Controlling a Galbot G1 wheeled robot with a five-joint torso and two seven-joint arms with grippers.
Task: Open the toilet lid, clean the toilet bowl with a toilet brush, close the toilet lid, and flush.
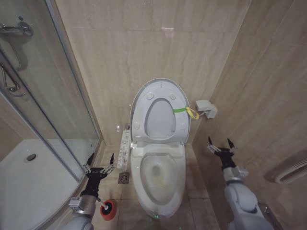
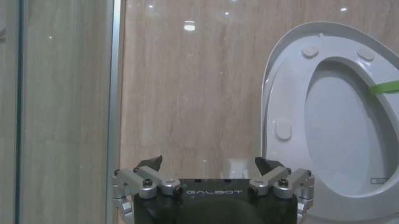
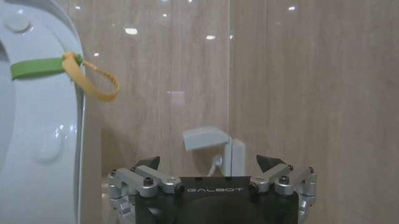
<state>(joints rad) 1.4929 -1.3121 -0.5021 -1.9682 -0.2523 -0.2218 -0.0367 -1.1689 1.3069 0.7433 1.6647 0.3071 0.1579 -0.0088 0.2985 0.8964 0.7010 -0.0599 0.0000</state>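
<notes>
**Lid raised, both grippers spread beside the bowl**

The toilet lid point(image 1: 159, 91) stands upright against the far wall, its seat ring point(image 1: 160, 120) raised with it, a green strap point(image 1: 179, 109) on its right edge. The toilet bowl point(image 1: 158, 177) lies open below. The left gripper point(image 1: 100, 162) hovers with fingers apart in the narrow floor gap between the shower glass point(image 1: 43, 96) and the bowl. Near it on the floor sits the toilet brush point(image 1: 107, 209) in its red holder. The right gripper point(image 1: 221, 145), also spread and empty, hangs in the narrower gap right of the bowl, near the side wall. "GALBOT" reads on both gripper bodies.
</notes>
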